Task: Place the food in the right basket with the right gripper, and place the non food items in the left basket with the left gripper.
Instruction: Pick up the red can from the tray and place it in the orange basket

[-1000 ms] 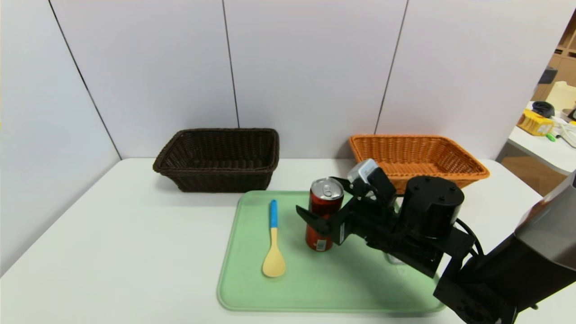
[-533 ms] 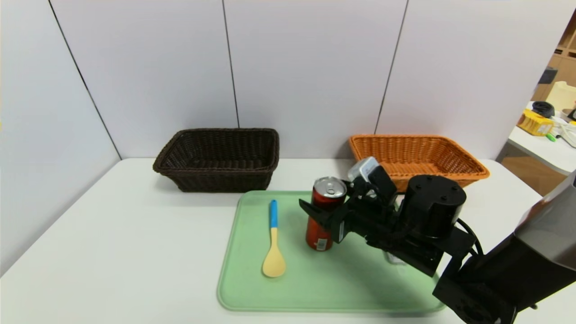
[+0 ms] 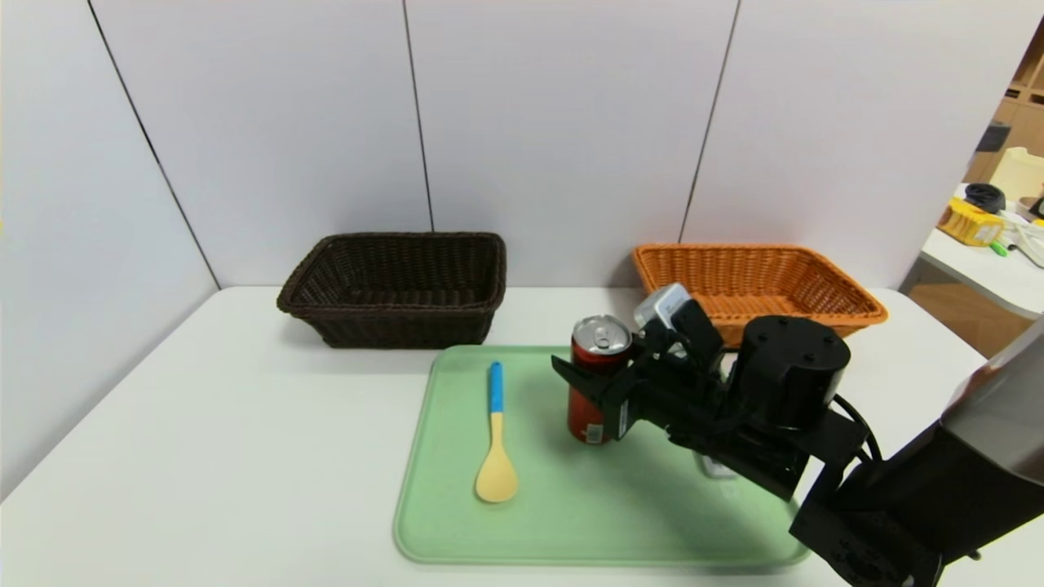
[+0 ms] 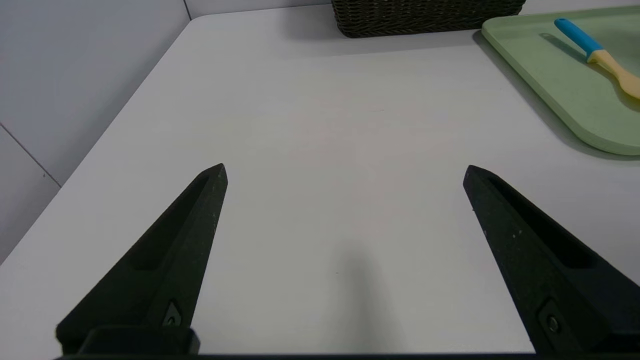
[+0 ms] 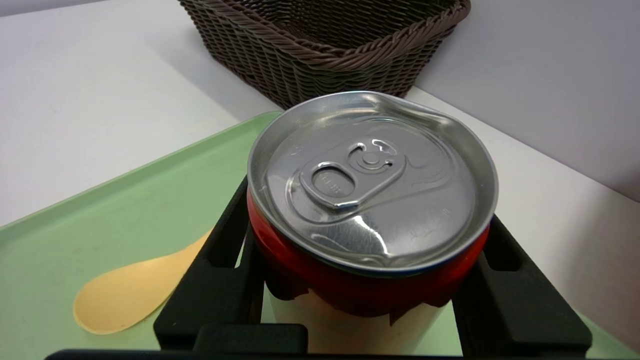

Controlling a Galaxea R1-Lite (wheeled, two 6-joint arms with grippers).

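Now the right tool (image 3: 599, 349) is gripping the can (image 3: 587, 408) and shifting it toward the orange basket (image 3: 763, 308); the left tool (image 4: 345, 172) is idling, open, above the left bench (image 3: 204, 424).

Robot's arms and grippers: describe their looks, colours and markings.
The right gripper is a black claw with tapering fingers, topped by a small whitish block. Behind it stand a round black housing and a looping black cable; the arm's shell is glossy silver-grey. The left gripper has black, wedge-shaped fingers with recessed hollows and small screws; its arm is out of view.
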